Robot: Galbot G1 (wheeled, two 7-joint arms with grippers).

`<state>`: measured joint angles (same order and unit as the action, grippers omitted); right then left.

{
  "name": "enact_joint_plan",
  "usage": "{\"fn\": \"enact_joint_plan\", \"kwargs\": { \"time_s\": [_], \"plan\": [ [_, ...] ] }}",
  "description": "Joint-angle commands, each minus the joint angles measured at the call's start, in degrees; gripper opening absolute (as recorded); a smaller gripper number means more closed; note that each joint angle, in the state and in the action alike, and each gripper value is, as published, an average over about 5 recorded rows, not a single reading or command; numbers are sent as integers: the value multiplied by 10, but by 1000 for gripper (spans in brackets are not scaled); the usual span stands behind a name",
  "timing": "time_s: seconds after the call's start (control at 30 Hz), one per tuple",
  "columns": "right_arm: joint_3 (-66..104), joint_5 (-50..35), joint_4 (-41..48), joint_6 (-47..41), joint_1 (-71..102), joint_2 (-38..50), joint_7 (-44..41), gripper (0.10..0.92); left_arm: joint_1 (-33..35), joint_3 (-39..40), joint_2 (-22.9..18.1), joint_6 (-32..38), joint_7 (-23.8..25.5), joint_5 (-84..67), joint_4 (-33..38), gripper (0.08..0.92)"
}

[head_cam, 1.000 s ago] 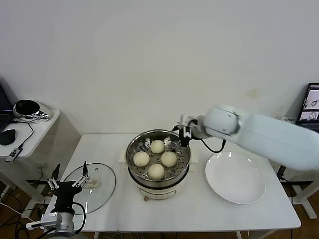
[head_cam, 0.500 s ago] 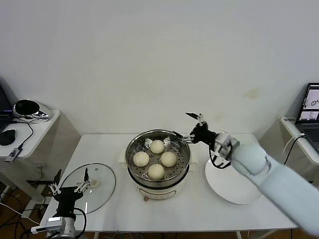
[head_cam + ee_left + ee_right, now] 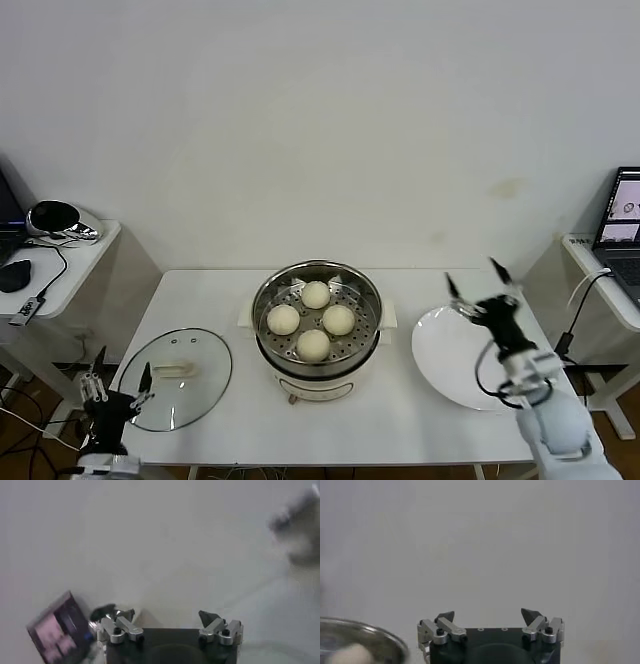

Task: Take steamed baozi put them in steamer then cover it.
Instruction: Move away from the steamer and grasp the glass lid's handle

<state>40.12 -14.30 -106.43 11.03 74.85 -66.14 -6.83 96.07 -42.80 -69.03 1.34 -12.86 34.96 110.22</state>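
1. With all four baozi [image 3: 313, 320] sitting in the steamer [image 3: 317, 325] mid-tabletop [image 3: 400, 415], my right pincer [image 3: 481, 284] is up over the far edge of the plate [image 3: 455, 365], fingers spread, holding nothing.
2. Baozi: one at the back, one left, one right, one front, close together on the perforated tray.
3. Steamer is uncovered; the cover [image 3: 178, 377] lies flat on the tabletop to the steamer's left, handle up, apart from the pot.
4. My left pincer [image 3: 115, 395] is raised at the tabletop's near-left corner, just beside the cover's edge, released, empty.
5. Right wrist view: my pincer's tips wide apart, steamer rim [image 3: 362, 645] at the corner, one bun blurred.
6. Plate is right of the steamer, bare.
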Motion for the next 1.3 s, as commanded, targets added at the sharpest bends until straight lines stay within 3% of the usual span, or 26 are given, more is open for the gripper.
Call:
{"fn": "enact_joint_plan", "kwargs": {
  "time_s": [0.03,0.4,1.3],
  "plan": [
    [188,29,-10,48,101,-113,19,823,6,-11,60,14,3,406,-134,823],
    [211,17,-14,50,120,-131,26,823,-99,51,80,46,16,418,-196,823],
    [208,24,-19,58,137,-141,23,823,-233,103,95,54,53,393,-267,823]
  ]
}}
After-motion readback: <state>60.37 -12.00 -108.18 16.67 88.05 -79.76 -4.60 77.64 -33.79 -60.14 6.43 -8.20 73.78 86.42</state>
